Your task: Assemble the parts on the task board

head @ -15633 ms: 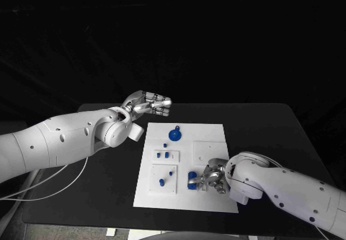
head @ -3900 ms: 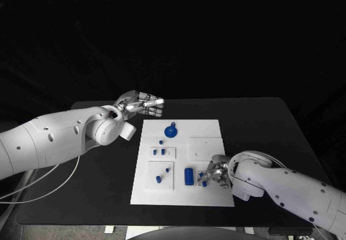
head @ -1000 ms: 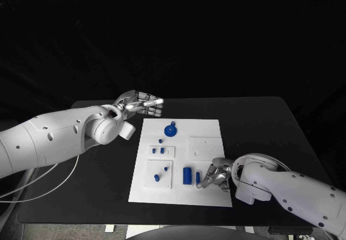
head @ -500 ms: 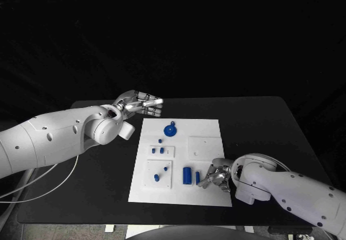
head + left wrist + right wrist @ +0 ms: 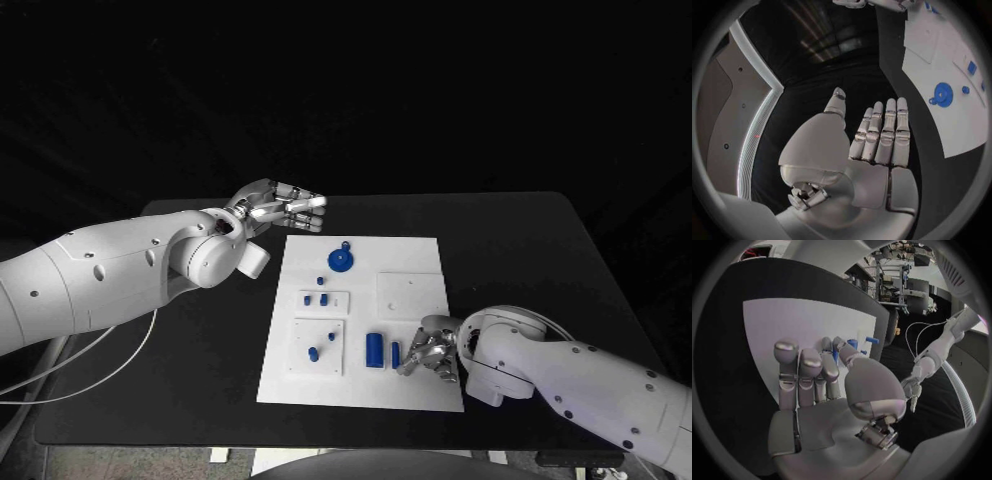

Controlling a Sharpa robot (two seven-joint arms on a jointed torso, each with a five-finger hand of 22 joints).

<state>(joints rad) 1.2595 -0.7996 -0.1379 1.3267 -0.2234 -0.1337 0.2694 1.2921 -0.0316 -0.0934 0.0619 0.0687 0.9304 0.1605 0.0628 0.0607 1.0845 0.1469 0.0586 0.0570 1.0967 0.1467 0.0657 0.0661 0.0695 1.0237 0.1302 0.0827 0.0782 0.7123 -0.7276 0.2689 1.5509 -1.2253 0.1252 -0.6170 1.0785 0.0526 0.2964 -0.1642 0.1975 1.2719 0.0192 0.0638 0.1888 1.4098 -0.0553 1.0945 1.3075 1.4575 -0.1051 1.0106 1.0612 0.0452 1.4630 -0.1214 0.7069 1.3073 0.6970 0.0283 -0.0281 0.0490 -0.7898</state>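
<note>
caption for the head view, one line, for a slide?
Right hand works at blue parts near the task board's front edge; left hand hovers off its far corner.

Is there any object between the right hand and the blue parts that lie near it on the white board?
Nothing visible stands between them. In the head view the right hand is over the near right part of the task board, its fingers right beside the small blue part and the longer blue part. Whether they touch, I cannot tell.
</note>
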